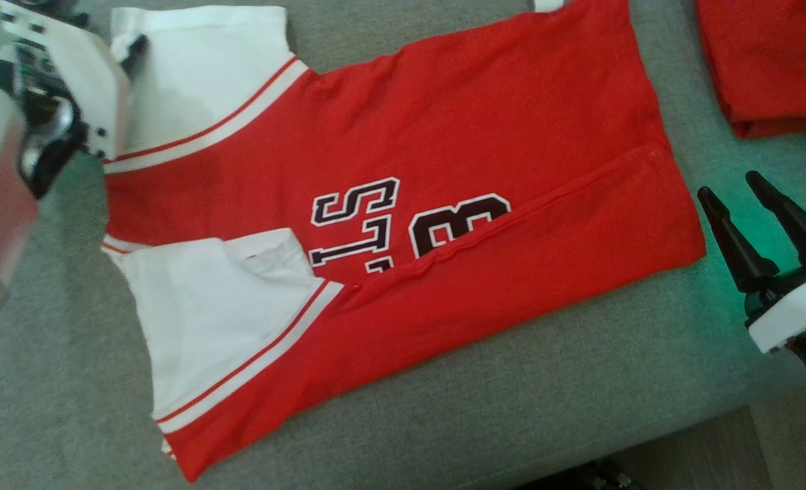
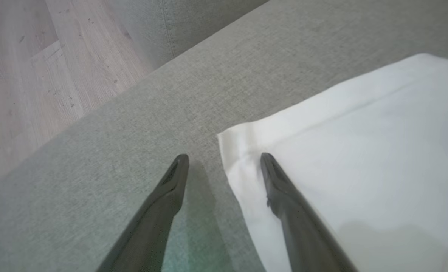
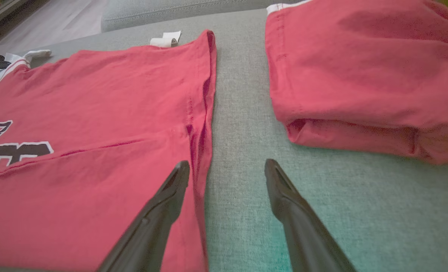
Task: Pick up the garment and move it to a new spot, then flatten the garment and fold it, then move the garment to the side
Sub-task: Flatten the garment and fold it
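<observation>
right gripper [image 1: 729, 185] stood spread and empty at the hem of the red jersey [image 1: 443, 170], which lay on the grey cushion [image 1: 579, 408]; farther off, left gripper [image 2: 222, 155] stood spread, empty, straddling its white sleeve [image 2: 360, 151] corner.

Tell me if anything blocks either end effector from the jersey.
Nothing visible does. The open left end effector straddles the white sleeve edge of the jersey; the open right end effector straddles its red hem. The folded red garment lies apart from the jersey on the grey cushion.
</observation>
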Controlling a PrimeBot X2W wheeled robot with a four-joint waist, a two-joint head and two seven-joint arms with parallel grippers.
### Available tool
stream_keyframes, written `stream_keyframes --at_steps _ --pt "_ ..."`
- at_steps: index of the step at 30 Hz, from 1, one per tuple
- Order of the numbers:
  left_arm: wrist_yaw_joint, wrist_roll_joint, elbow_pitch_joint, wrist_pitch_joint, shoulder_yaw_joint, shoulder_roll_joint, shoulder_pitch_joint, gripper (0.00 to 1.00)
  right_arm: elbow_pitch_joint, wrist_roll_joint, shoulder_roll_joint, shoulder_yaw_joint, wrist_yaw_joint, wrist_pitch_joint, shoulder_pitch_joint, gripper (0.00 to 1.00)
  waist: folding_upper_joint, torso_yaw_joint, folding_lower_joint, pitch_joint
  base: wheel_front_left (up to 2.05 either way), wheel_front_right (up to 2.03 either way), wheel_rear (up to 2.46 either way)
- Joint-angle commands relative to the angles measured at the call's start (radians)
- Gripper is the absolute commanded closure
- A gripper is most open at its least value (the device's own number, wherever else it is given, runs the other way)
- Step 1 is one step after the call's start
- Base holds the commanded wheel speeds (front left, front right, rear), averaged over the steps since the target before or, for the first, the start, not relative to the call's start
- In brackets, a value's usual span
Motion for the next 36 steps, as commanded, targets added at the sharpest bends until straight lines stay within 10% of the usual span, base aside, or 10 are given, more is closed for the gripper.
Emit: stream_keyframes --at_steps 1,8,9,11,23,36 --pt "0.002 0.006 -0.003 0.0 0.029 0.053 -0.062 0.0 -0.014 -0.002 -0.029 0.003 -0.001 -0.008 0.004 0.0 0.0 -0.017 -0.0001 0.014 0.0 0.0 0.0" --pt "0.002 -0.039 0.054 -0.004 0.013 0.05 -0.08 0.0 0.013 0.005 -0.026 0.012 -0.001 -0.026 0.001 0.0 0.0 -0.029 -0.0001 0.026 0.0 0.0 0.0" --pt "0.002 -0.058 0.052 0.01 0.008 0.046 -0.077 0.22 0.016 0.006 -0.026 0.013 -0.001 -0.027 0.0 0.0 0.0 -0.028 -0.0001 0.026 0.0 0.0 0.0" --pt "0.002 -0.094 0.036 0.04 -0.013 0.044 -0.072 1.0 0.023 0.007 -0.028 0.013 -0.001 -0.028 -0.007 0.0 0.0 -0.025 -0.0001 0.024 0.0 0.0 0.0" --pt "0.002 -0.139 -0.117 -0.079 -0.162 0.066 -0.148 1.0 0.055 0.074 -0.034 0.051 -0.001 0.121 -0.252 0.0 0.0 0.054 -0.0001 0.02 0.0 0.0 0.0" --pt "0.002 -0.208 -0.164 -0.189 -0.284 0.028 -0.244 1.0 0.379 0.099 0.062 0.245 -0.001 0.316 -0.635 0.0 0.0 0.151 -0.0001 0.042 0.0 0.0 0.0"
